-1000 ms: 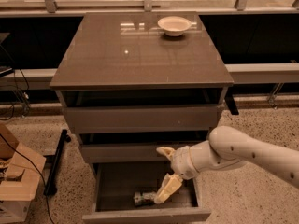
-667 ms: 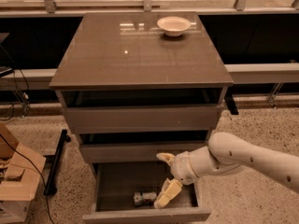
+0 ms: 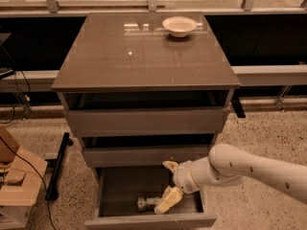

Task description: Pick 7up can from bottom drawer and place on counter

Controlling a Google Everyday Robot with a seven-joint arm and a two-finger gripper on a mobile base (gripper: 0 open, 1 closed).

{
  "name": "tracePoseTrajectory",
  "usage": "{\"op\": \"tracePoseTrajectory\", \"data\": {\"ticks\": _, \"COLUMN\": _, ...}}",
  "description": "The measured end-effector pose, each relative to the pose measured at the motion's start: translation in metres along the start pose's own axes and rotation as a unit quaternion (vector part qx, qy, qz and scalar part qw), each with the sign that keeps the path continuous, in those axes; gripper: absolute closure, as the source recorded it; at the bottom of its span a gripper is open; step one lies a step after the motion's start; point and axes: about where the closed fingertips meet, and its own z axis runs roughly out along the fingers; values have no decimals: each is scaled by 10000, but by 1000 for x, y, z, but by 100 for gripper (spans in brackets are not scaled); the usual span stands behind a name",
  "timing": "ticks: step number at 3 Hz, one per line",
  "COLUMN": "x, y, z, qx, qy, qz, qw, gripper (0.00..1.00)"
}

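Note:
The bottom drawer is pulled open at the foot of the cabinet. The 7up can lies on its side inside it near the front edge, with a silvery end and green label showing. My gripper reaches in from the right on a white arm. It is open, with one cream finger low beside the can's right end and the other finger higher up. The can is partly hidden by the lower finger. The counter tops the cabinet.
A white bowl stands near the counter's back edge, right of centre. Two wider drawers sit above the open one. A cardboard box and a black bar with cables lie on the floor to the left.
My gripper has moved lower and slightly left into the drawer. Its lower finger is now beside the can. The can has not moved.

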Motion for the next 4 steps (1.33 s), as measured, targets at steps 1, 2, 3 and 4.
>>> {"op": "tracePoseTrajectory", "data": {"ticks": 1, "x": 31, "y": -35, "z": 17, "qx": 426, "qy": 109, "qz": 179, "qw": 9989, "gripper": 0}}
{"op": "tracePoseTrajectory", "data": {"ticks": 2, "x": 70, "y": -73, "z": 30, "qx": 679, "qy": 157, "qz": 398, "qw": 9968, "gripper": 0}}
{"op": "tracePoseTrajectory", "data": {"ticks": 3, "x": 101, "y": -91, "z": 44, "qx": 738, "qy": 139, "qz": 648, "qw": 9951, "gripper": 0}}
{"op": "tracePoseTrajectory", "data": {"ticks": 4, "x": 133, "y": -107, "z": 61, "qx": 545, "qy": 63, "qz": 1023, "qw": 9932, "gripper": 0}}
